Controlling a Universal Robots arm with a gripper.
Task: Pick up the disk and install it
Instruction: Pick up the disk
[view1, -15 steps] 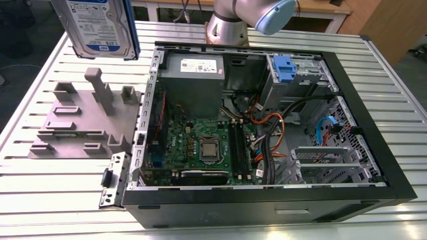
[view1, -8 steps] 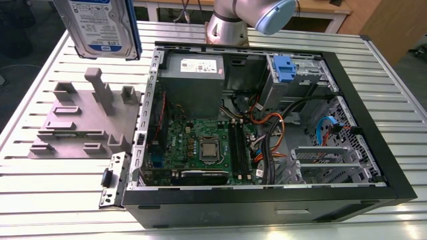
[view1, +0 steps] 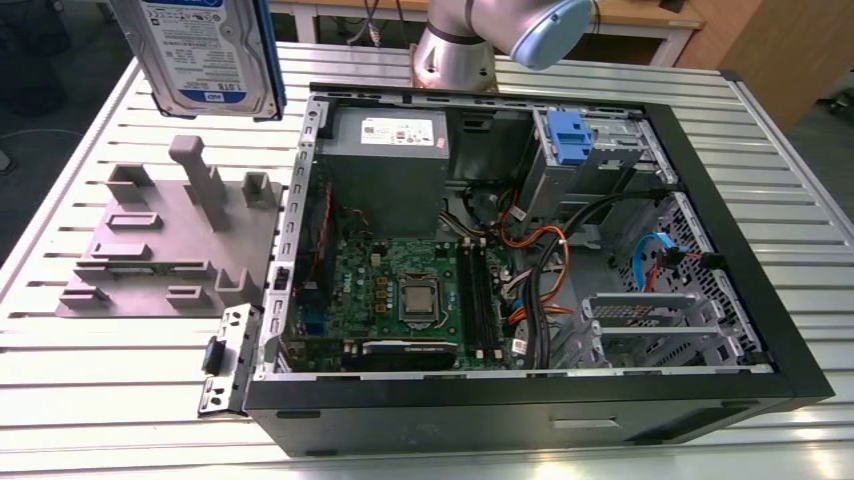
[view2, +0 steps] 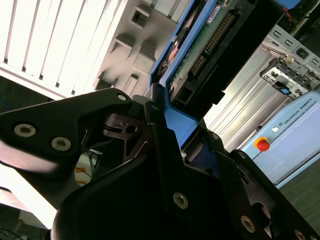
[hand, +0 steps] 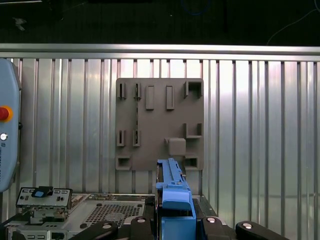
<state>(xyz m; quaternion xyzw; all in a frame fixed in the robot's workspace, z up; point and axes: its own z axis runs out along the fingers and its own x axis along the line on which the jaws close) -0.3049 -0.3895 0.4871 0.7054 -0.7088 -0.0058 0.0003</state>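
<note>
Disk (view1: 214, 55) hangs at upper left of the exterior view, label side out, raised clear of the grey holder plate (view1: 147, 250) and outside the open computer case (view1: 534, 410) on the slatted surface (view1: 107, 400). Gripper (hand: 174, 220): jaws clamped on the disk's blue-railed edges, seen in both wrist views. Judged: pick done, install not begun. Seating will call for rails squared to a bay, clear of the cables (view1: 534, 250).

Silver disk (view1: 207, 45), blue rails (hand: 174, 200), grey fixture (view1: 134, 250)
</note>
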